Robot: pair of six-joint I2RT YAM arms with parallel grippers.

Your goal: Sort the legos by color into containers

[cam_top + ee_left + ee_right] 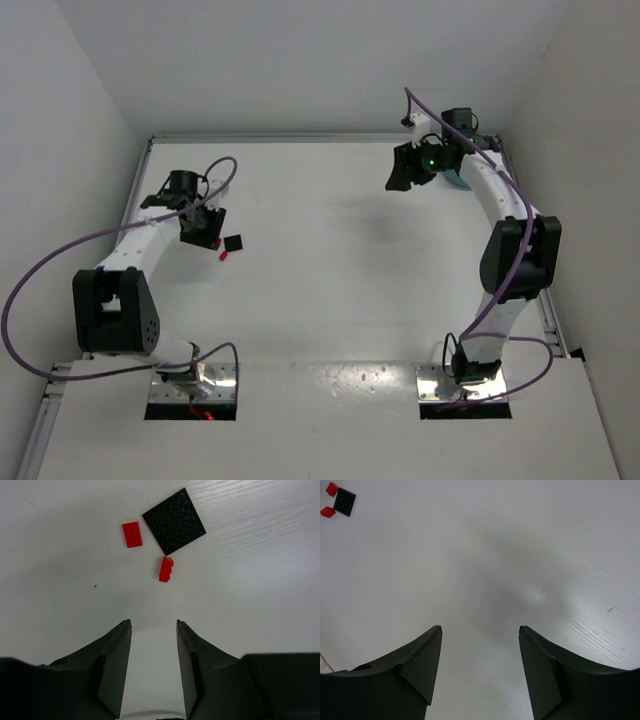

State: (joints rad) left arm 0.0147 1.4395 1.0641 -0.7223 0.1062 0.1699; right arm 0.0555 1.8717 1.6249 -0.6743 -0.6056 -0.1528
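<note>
A white table (330, 260) is shown, closed in by plain white walls on the left, the right and the far side. Two black-and-white arms are bolted at its near edge, and purple cables (30, 290) are looped along each of them.

The left pincer (153, 625) is held low over the left part of the table. Its two fingers are seen apart, with only bare table in the gap, and nothing is gripped. Just ahead of the fingertips three small pieces are clustered. A black square plate (174, 521) is laid flat, its studded face up, turned corner-on to the wrist camera. A flat red brick (132, 534) is placed just beside the plate's left edge, a narrow strip of table being left between them. A second red brick (166, 569) is tipped on its side just below the plate's near corner; whether the two touch cannot be told. This tipped brick is the piece nearest the pincer, though it lies clear of both fingers.

The right pincer (480, 628) is raised over the far right part of the table. Its fingers are spread wide and nothing is held between them; only white surface and a soft shadow are seen beneath. From its wrist camera the same three pieces are seen small in the far top-left corner, well apart from it.

A teal bowl (456, 182) is glimpsed near the far right corner, largely hidden behind the right arm; its compartments and contents cannot be made out.
</note>
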